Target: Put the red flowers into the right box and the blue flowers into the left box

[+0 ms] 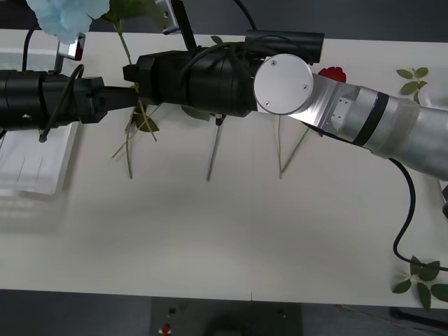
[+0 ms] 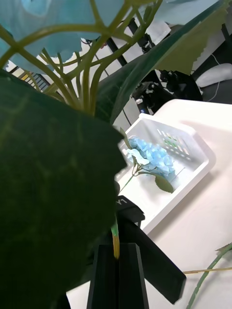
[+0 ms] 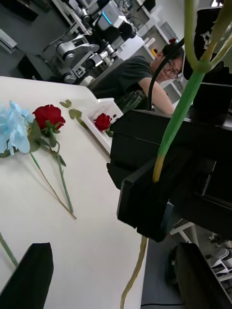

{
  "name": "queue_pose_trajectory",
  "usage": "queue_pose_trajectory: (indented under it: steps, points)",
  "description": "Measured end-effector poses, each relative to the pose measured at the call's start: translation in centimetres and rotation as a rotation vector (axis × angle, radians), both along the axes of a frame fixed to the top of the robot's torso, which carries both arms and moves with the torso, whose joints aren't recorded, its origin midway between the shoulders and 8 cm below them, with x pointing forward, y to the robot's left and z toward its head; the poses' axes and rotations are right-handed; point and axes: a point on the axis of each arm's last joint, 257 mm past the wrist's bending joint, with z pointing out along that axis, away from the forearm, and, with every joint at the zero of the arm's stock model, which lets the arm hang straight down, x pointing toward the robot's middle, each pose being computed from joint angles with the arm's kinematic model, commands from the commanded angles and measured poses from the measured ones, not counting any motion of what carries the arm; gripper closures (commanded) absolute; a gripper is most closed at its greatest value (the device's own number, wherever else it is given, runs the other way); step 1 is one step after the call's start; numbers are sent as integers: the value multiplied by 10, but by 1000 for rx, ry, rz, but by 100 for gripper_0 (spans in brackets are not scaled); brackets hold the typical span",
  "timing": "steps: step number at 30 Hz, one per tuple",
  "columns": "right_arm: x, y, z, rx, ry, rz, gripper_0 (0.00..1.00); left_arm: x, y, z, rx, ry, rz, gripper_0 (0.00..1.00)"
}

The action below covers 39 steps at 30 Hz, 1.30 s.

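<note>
Progress looks partial: right gripper pinches a pale-blue hydrangea stem near the slotted translucent left box, which holds one blue flower; others lie on the bench. Left gripper is spread.

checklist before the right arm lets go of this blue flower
1. Right end effector shut on the held blue flower by its stem: ok.
2. Bloom directly above the left box: cannot tell.
3. Room in the left box beside the boxed blue flower: ok.
4. Left end effector open, close to the held stem; clear of the drop path: cannot tell.
5. Table sorted: not ok, a red rose and a loose blue flower lie on it.
</note>
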Motion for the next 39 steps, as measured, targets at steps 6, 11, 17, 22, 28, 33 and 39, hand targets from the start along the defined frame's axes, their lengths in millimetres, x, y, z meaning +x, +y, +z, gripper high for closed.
queue_pose_trajectory:
  steps: [6, 11, 17, 22, 28, 33, 39]
  points:
    - [0, 0, 0, 0, 0, 0, 100, 0, -4, -1, -9, 2, -1, 64]
    - [0, 0, 0, 0, 0, 0, 100, 6, -3, 0, -11, -1, 22, 100]
    - [2, -1, -1, -2, 1, -5, 100, 4, -6, 3, -11, -8, 12, 100]
    - [6, -3, -3, -4, 3, -14, 100, 2, -9, 4, -11, -13, 5, 100]
    - [6, -3, -3, -4, 3, -14, 100, 2, -9, 4, -11, -14, 5, 100]
    - [6, -3, -3, -4, 3, -14, 99, 2, -9, 4, -11, -14, 5, 100]
    - [6, -3, -3, -4, 3, -14, 0, 2, -9, 4, -11, -14, 6, 100]
